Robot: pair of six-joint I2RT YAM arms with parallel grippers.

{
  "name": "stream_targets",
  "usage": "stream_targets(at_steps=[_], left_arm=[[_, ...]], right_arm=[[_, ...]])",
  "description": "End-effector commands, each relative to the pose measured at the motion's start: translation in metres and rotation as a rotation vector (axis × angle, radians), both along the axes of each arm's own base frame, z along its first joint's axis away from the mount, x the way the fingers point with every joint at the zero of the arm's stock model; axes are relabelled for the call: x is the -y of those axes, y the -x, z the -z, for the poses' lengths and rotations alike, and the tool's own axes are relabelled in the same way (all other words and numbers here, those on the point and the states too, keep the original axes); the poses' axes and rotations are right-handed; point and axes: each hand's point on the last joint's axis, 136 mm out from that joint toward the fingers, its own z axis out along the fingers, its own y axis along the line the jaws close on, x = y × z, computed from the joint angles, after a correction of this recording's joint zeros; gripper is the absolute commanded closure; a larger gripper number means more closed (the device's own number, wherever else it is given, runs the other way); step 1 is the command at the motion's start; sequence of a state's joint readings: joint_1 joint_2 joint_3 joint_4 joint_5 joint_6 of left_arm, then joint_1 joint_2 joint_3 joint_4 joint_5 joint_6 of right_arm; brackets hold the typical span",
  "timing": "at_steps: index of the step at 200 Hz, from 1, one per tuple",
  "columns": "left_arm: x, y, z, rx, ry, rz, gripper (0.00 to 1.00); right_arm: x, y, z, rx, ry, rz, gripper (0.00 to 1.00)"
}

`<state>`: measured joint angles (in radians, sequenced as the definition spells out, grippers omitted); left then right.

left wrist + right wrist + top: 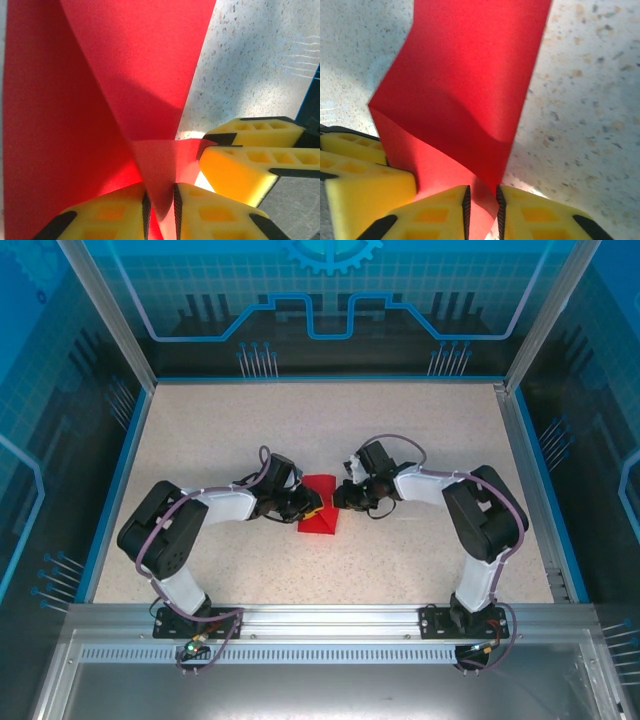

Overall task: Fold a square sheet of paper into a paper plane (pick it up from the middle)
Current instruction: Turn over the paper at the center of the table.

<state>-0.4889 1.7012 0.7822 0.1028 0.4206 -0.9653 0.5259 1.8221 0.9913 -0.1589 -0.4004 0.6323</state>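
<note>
The square sheet of paper point(322, 520), bright red and partly folded, lies near the middle of the table with both grippers meeting over its middle. My left gripper point(311, 506) comes in from the left. In the left wrist view its jaws point(160, 195) stand a narrow gap apart with a raised red fold point(125, 75) between the pads. My right gripper point(343, 497) comes in from the right. In the right wrist view its jaws point(482, 195) are also slightly apart around a curled flap of the sheet point(470, 75). Each wrist view shows the other gripper's yellow fingers point(250, 155) point(355, 167) close by.
The speckled beige table point(400, 430) has bare room all round the paper. A blue rim point(118, 480) and clear walls on metal posts point(100, 310) enclose it. A metal rail point(330, 618) carries the arm bases along the near edge.
</note>
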Motion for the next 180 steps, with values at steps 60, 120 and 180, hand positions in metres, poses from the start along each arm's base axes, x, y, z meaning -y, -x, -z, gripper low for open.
stream_targets(at_steps=[60,120,180], left_arm=[[0.001,0.0,-0.008,0.018,0.0,0.027,0.95],[-0.005,-0.004,-0.078,0.146,-0.1,0.13,0.97],[-0.048,-0.025,-0.124,0.289,-0.507,0.193,0.97]], right_arm=[[0.063,-0.017,-0.054,0.156,0.073,0.229,0.32],[0.111,-0.019,-0.079,0.255,0.145,0.377,0.09],[0.137,-0.015,-0.094,0.319,0.187,0.442,0.01]])
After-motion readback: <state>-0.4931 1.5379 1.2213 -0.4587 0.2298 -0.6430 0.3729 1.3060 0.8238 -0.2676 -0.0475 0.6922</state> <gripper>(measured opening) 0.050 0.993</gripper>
